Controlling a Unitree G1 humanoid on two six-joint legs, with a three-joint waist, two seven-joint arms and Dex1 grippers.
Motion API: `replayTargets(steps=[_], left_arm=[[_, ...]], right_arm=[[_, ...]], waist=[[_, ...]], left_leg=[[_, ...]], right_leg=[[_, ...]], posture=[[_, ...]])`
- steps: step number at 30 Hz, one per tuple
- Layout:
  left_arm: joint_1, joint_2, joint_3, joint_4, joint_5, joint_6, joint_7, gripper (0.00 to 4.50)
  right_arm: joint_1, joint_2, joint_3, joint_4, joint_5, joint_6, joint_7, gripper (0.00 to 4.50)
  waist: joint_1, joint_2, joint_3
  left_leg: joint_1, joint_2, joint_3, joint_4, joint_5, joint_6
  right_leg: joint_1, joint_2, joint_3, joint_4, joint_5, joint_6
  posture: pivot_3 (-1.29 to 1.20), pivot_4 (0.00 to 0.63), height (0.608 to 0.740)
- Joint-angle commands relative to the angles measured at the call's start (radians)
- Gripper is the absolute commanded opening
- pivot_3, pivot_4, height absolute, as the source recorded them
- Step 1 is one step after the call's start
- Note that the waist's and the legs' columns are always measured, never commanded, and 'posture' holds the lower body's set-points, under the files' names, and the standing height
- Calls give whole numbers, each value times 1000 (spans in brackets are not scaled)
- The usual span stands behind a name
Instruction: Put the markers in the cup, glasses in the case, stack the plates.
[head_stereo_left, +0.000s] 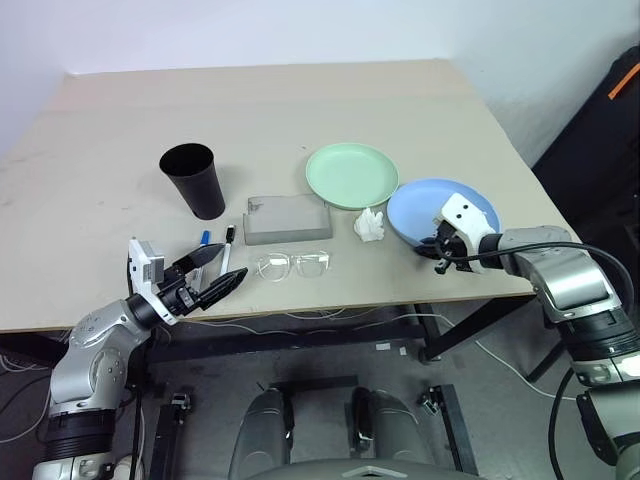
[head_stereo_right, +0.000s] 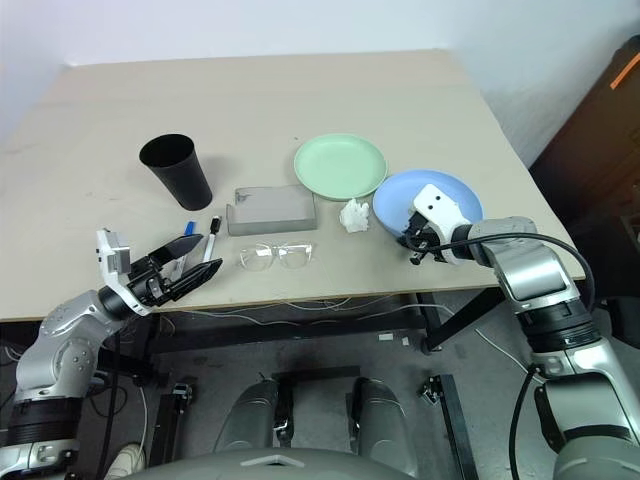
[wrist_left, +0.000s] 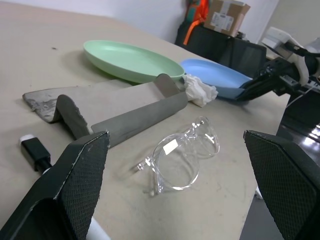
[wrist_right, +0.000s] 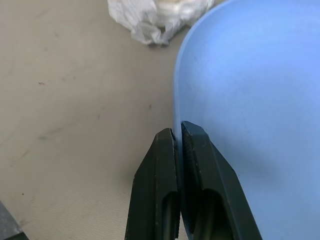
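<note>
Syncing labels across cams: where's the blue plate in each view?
Left eye view: blue plate at right, near table edge, right gripper on its near rim.
Right eye view: right of centre, beside the green plate.
Left wrist view: upper right, behind the tissue.
Right wrist view: right half, jaws shut on its rim.
Shared landmark: the tissue.

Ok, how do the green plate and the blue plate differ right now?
The green plate lies free near the middle of the table, farther from the robot; the blue plate sits nearer the table's front right corner. The right gripper is shut on the blue plate's rim; nothing touches the green plate. A crumpled tissue lies between them. Both are round, shallow, similar in size, and not yet stacked.
</note>
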Motion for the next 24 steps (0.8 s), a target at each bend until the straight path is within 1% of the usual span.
replayTargets(steps=[1,2,3,4,5,6,7,8,9,10,11,13,14,15,16,19,22,24], left_arm=[[-5,3,27,-28,-12,-22,2,4500],[-5,3,24,-28,-11,-22,1,4500],[-6,1,22,-28,-10,-22,0,4500],[-7,0,22,-27,-9,-23,0,4500],[-8,-2,22,-26,-10,-24,0,4500],[-10,-3,23,-25,-10,-24,0,4500],[-11,-4,24,-24,-11,-25,1,4500],[-12,-5,24,-23,-10,-26,0,4500],[-13,-6,25,-22,-9,-28,0,4500],[-13,-8,26,-23,-10,-28,2,4500],[-13,-8,27,-24,-11,-28,3,4500],[-12,-7,29,-28,-14,-28,5,4500],[-10,-6,31,-31,-16,-26,5,4500],[-7,-3,35,-34,-18,-25,7,4500],[-4,2,41,-37,-18,-24,10,4500],[6,14,77,-47,-36,-18,26,4500],[26,28,110,-64,-49,-7,32,4500],[41,40,117,-67,-45,-10,28,4500]], right_arm=[[-39,-33,-21,76,-35,23,-12,20],[-48,-43,-18,89,-44,12,-9,20],[-59,-56,-14,101,-54,-10,0,20],[-74,-64,-14,116,-62,-23,-1,20],[-96,-69,-19,138,-69,-32,-7,20],[-113,-75,-23,157,-79,-54,-15,20],[-125,-78,-25,174,-88,-73,-21,20],[-138,-83,-28,192,-96,-91,-23,20],[-151,-85,-33,204,-98,-104,-24,20],[-168,-84,-40,217,-98,-115,-25,20],[-182,-81,-44,225,-99,-128,-27,20],[-210,-65,-52,218,-94,-150,-25,20],[-228,-49,-57,212,-89,-161,-27,20],[-246,-29,-66,209,-82,-177,-37,20],[-265,-5,-77,212,-76,-188,-52,20],[-328,80,-102,211,-36,-166,-68,20],[-354,156,-96,169,-6,-192,-53,20],[-375,209,-82,177,-6,-227,-55,20]], waist=[[8,-4,-6],[12,-21,-6],[19,-19,-5],[23,-18,-3],[22,-16,-3],[18,-12,-1],[16,-8,1],[15,-8,1],[12,-8,2],[9,-8,2],[8,-8,2],[7,-8,1],[5,-8,1],[3,-9,2],[-2,-9,2],[-11,-9,2],[-10,-9,2],[-10,-8,2]], left_leg=[[-15,16,1,-3,0,0],[-9,16,22,-11,1,2],[8,6,45,-16,3,4],[13,-8,44,-15,3,3],[20,-18,34,-16,3,2],[21,-24,22,-15,4,1],[21,-25,9,-15,5,-2],[21,-25,0,-10,6,-3],[21,-25,-2,-9,6,-3],[21,-25,-3,-10,6,-3],[20,-24,-1,-11,7,-3],[16,-25,5,-8,7,-1],[10,-25,8,-8,8,2],[5,-25,11,-7,8,3],[3,-25,14,-7,8,3],[4,-24,16,-10,8,3],[5,-18,15,-11,9,2],[6,-17,15,-11,9,1]], right_leg=[[3,10,1,-6,11,-7],[0,-5,1,63,-29,-17],[7,-18,12,99,-100,-3],[6,-22,14,107,-104,-3],[4,-26,14,105,-105,-4],[6,-28,12,104,-104,-5],[10,-27,6,103,-104,-5],[14,-25,2,102,-104,-5],[17,-24,-2,100,-104,-5],[19,-24,-4,93,-103,-4],[20,-24,-5,88,-100,0],[18,-24,-1,87,-97,3],[15,-24,1,87,-93,5],[10,-24,3,87,-91,9],[7,-23,4,88,-90,10],[5,-21,4,89,-90,10],[5,-16,4,89,-90,9],[5,-15,4,90,-89,8]], posture=[[0,150,738],[0,150,738],[0,150,738],[0,150,738],[0,150,738],[0,150,738],[0,150,738],[0,150,738],[0,150,738],[0,150,738],[0,150,738],[0,150,738],[0,150,738],[0,150,738],[0,150,738],[0,150,738],[0,150,738],[0,150,738]])
